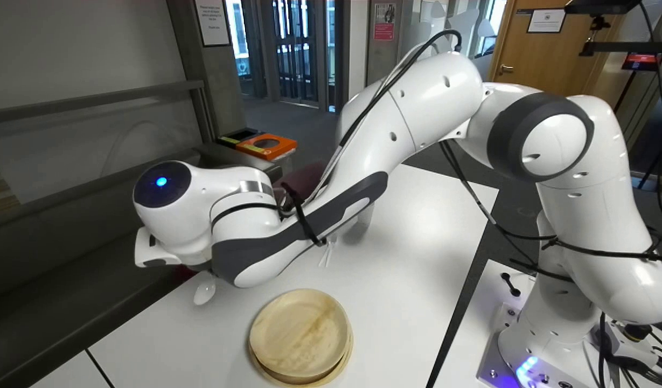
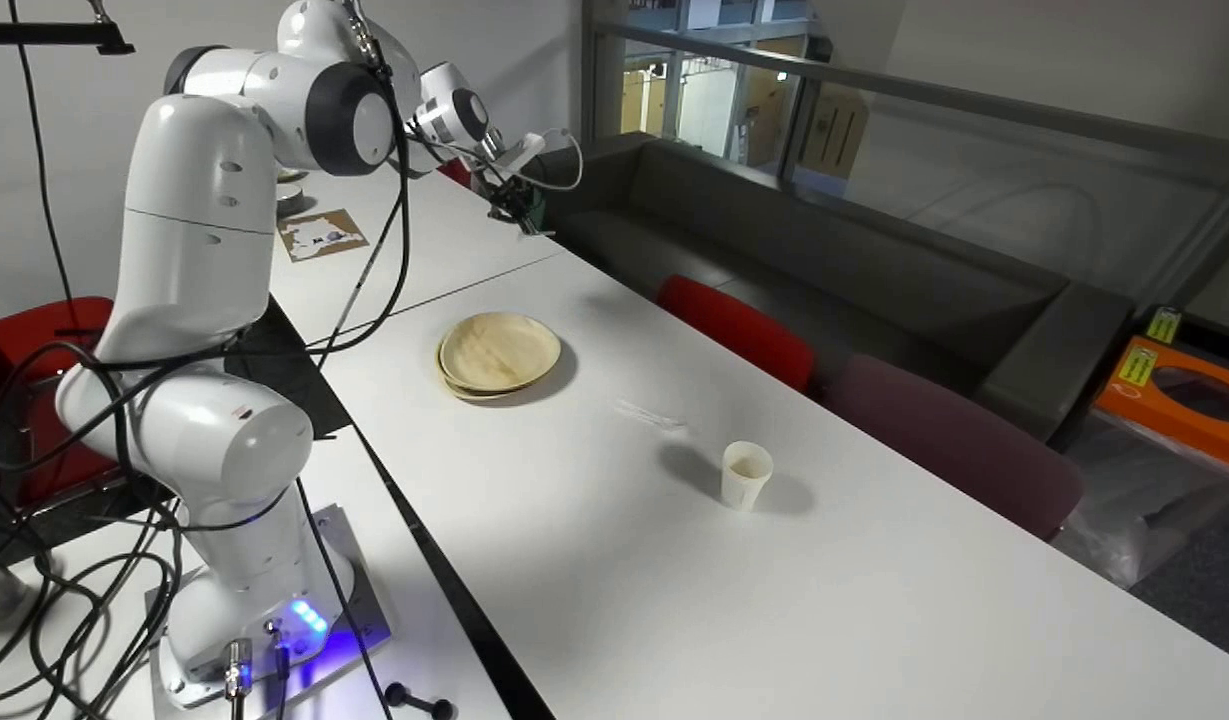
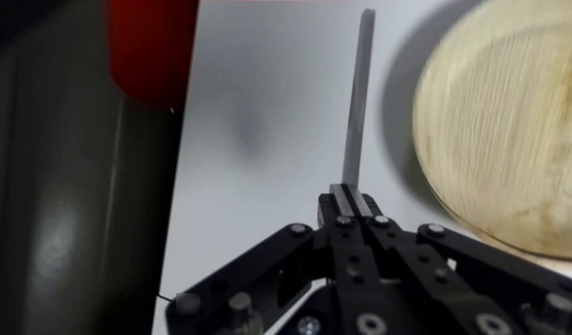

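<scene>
Claw point(image 3: 351, 200) pinched tight on a plastic utensil point(image 3: 358, 107), over the white table point(image 3: 230, 195) beside the wood-toned plates point(image 3: 481, 116); its long axis runs forward from the grip, up the wrist view, leaning slightly right; slim, greyish, translucent-looking, round-tipped; print on the framed notice point(image 1: 212, 21) is too small to read.

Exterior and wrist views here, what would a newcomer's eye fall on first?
Probably the white arm, stretching over the table in both exterior views. Next would come the stacked plates on that table and, beside them in the wrist view, the gripper, shut on a spoon. A red chair at the table's edge stands out too.
</scene>
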Robot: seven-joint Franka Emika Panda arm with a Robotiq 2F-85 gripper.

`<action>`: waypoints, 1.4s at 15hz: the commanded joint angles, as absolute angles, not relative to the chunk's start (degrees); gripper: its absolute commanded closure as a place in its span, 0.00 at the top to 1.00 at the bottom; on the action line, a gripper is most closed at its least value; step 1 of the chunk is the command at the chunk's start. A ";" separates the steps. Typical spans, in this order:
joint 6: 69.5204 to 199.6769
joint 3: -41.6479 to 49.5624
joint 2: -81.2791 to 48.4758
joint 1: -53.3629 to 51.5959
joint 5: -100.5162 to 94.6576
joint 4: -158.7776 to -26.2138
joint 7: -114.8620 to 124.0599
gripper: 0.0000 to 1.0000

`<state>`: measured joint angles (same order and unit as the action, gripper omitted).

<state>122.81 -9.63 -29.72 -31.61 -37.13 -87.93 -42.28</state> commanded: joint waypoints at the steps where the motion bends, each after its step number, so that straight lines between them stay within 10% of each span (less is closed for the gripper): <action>1: 118.64 -8.48 -22.82 -30.03 -47.51 -93.14 -40.30 0.00; 21: 69.77 -7.59 -30.19 -23.29 -87.68 -92.01 -40.76 0.00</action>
<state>76.76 -7.66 -26.89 -22.89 -83.50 -92.76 -41.82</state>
